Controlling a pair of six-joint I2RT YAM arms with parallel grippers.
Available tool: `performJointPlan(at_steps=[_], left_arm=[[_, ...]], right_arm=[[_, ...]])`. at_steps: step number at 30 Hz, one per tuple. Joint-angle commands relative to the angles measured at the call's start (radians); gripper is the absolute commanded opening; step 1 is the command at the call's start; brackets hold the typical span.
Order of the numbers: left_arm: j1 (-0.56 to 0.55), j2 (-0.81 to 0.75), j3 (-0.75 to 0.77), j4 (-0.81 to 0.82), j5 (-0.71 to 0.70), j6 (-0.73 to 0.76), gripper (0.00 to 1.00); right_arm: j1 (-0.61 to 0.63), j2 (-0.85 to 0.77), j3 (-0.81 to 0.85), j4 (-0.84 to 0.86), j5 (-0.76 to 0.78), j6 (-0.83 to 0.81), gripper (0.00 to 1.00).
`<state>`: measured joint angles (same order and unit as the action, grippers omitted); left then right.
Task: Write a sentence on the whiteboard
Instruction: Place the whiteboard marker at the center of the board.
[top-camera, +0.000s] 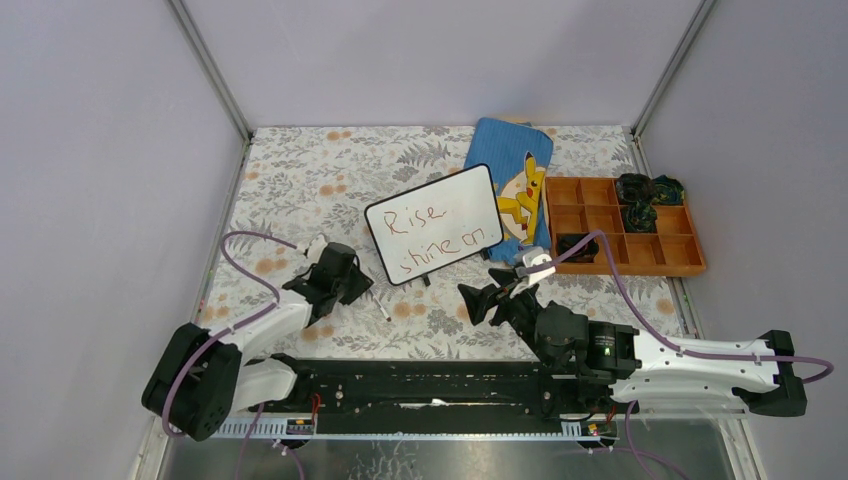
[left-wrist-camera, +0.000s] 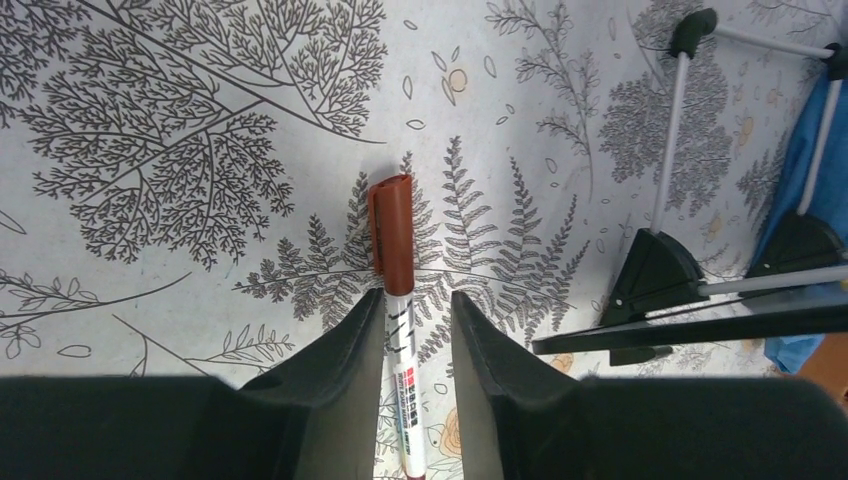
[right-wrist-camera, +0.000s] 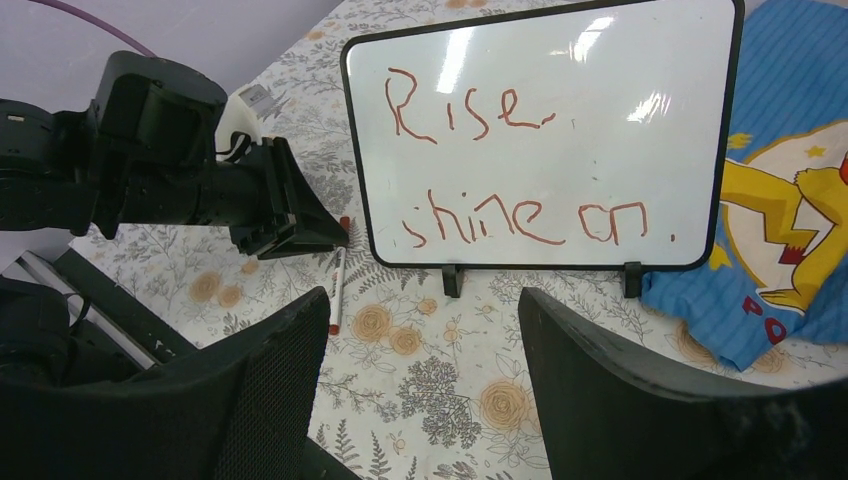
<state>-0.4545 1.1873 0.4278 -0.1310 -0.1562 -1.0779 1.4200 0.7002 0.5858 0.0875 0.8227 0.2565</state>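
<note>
The whiteboard (top-camera: 432, 222) stands on its two black feet mid-table, with "Rise shine on." written on it in red; it also shows in the right wrist view (right-wrist-camera: 540, 130). A white marker with a red-brown cap (left-wrist-camera: 392, 240) lies on the floral cloth in front of the board's left end (top-camera: 380, 305). My left gripper (left-wrist-camera: 415, 300) is low over the marker with its jaws open on either side of the barrel, a gap showing on the right side. My right gripper (right-wrist-camera: 420, 300) is open and empty, just in front of the board's right foot (top-camera: 490, 295).
A blue Pikachu pouch (top-camera: 510, 170) lies behind and under the board's right end. An orange compartment tray (top-camera: 625, 225) with dark items stands at the right. Grey walls close in the table on three sides.
</note>
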Motion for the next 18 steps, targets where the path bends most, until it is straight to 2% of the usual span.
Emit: performJointPlan(at_steps=[1,8,12,15,17,18], left_arm=[[0.01,-0.055,0.002,-0.036,-0.005,0.028,0.4],[0.008,-0.188,0.08,-0.158,0.008,0.11,0.65],[0.001,-0.245,0.195,-0.242,0.036,0.279,0.73],[-0.005,-0.328,0.236,-0.201,0.104,0.427,0.77],[-0.015,-0.392,0.251,-0.173,0.096,0.494,0.97],[-0.019,-0.416,0.261,-0.166,0.078,0.518,0.99]], right_arm=[[-0.001,-0.003,-0.002,0.021,0.04,0.006,0.75],[-0.002,0.007,0.016,0.036,0.066,-0.03,0.76],[-0.004,0.019,0.084,0.032,0.102,-0.086,0.78],[-0.027,0.047,0.157,-0.006,0.089,-0.115,0.78],[-0.073,0.087,0.212,-0.058,0.061,-0.116,0.79],[-0.112,0.111,0.236,-0.097,0.037,-0.107,0.79]])
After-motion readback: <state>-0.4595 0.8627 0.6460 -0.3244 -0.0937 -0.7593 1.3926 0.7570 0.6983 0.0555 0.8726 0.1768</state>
